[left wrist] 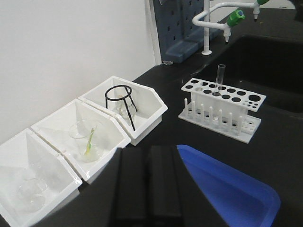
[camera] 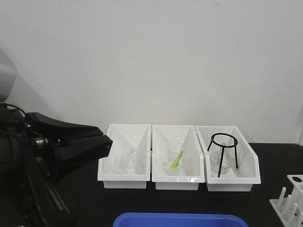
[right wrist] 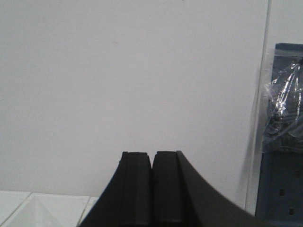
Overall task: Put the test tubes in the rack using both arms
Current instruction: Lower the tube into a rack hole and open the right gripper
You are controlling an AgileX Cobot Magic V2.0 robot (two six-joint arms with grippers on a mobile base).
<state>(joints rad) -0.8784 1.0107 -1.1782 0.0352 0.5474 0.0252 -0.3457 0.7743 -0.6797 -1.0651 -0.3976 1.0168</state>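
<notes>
Left gripper (left wrist: 147, 158) is held high over the black counter (left wrist: 189, 137), its two black jaws pressed flat together with only a thin seam between them, nothing pinched. Lower down lies a blue tray (left wrist: 236, 194), its near corner touching the edge of the view.

Over to the rack (left wrist: 222, 106): it stands on the counter well beyond the blue tray, to the right of the three white bins (left wrist: 147, 118) and close to the edge of the dark sink (left wrist: 270, 56). One clear test tube (left wrist: 220, 75) stands upright in a hole near the middle of the top plate; white pegs line the rack's near side. In the front view only a corner of the rack shows, at the lower right edge.

Inside the bins: a black wire tripod (left wrist: 119, 97) in the one nearest the rack, glassware with a green-yellow item (left wrist: 90, 139) in the middle one, clear glassware (left wrist: 31, 194) in the farthest.

Right gripper (right wrist: 152, 158) is up high, facing a plain white wall (right wrist: 132, 75), jaws closed against each other and empty. A blue pegboard (right wrist: 284, 189) shows at the right.
</notes>
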